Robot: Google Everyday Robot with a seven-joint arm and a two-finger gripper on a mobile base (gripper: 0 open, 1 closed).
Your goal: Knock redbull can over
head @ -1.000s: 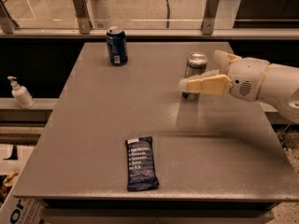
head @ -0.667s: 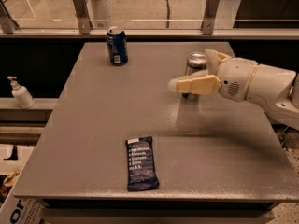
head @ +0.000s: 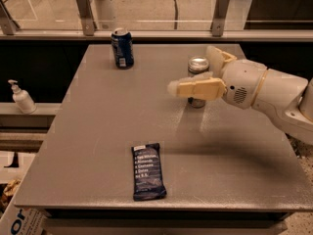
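Observation:
The redbull can (head: 198, 64), slim and silver with a shiny top, stands upright on the grey table (head: 98, 131), right of its middle. My gripper (head: 192, 70) reaches in from the right on a white arm, and its fingers are spread open around the can. The near finger (head: 195, 88) lies across the front of the can and hides its middle. The far finger (head: 215, 56) rises just behind and to the right of the can. Whether either finger touches the can cannot be told.
A shorter dark blue can (head: 122, 48) stands at the table's back left. A dark blue snack bar (head: 148, 171) lies flat near the front edge. A white pump bottle (head: 22, 98) stands on a ledge left of the table. A glass railing runs along the back.
My gripper has moved left, so the near finger now reaches further past the front of the can. The can still stands upright but has shifted a little to the left.

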